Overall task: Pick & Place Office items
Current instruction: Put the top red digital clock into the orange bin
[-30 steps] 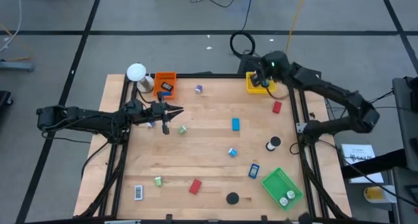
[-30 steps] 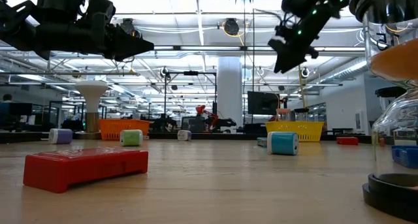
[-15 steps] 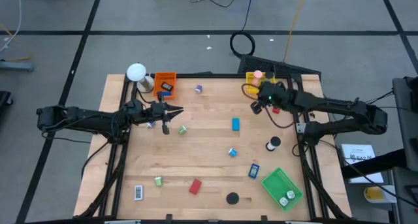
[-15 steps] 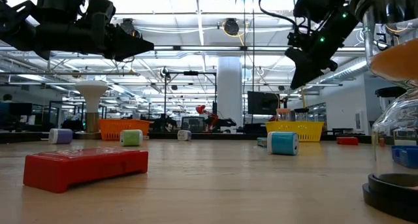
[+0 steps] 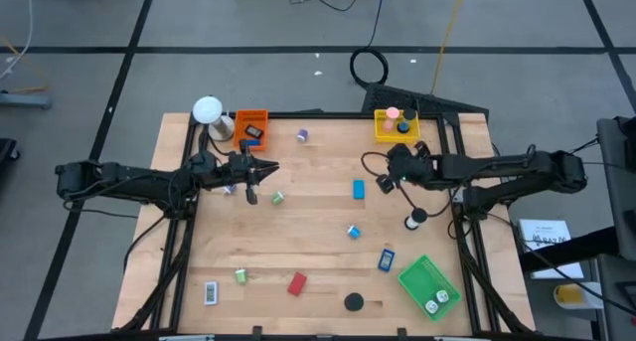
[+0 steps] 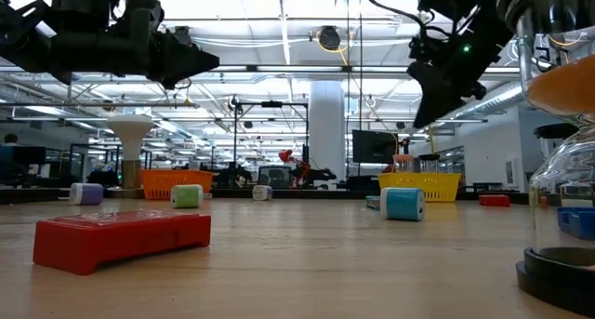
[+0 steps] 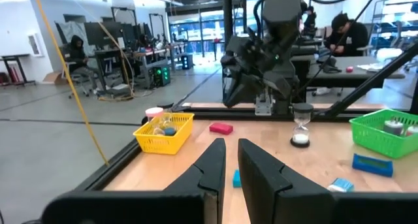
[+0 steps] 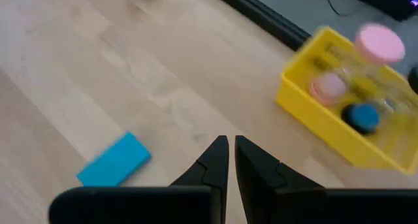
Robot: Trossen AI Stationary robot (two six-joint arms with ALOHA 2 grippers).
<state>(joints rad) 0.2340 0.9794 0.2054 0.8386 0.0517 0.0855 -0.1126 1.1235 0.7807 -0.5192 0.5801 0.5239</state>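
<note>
Right gripper [image 5: 386, 179] above table's right-centre, fingers pressed together, nothing pinched. Blue rectangle [image 5: 359, 189] flat on wood just beside gripper, toward table centre; likely next target. Long axis runs near-to-far across table in high view; in right wrist view [image 8: 115, 160] lies diagonal to finger line. Wrist turn probably needed. Left gripper [image 5: 266, 168] hovering left-centre, fingers nearly closed, empty; farther from rectangle. Yellow tray [image 5: 396, 125] at far edge.

A pale wood tabletop [image 5: 318, 232] carried an orange tray [image 5: 250, 126], a yellow tray [image 5: 396, 128] and a green tray [image 5: 429, 284], a blue rectangle [image 5: 359, 189], a red rectangle [image 5: 296, 283], a black disc [image 5: 354, 302] and a black-and-white rectangle [image 5: 211, 293].
</note>
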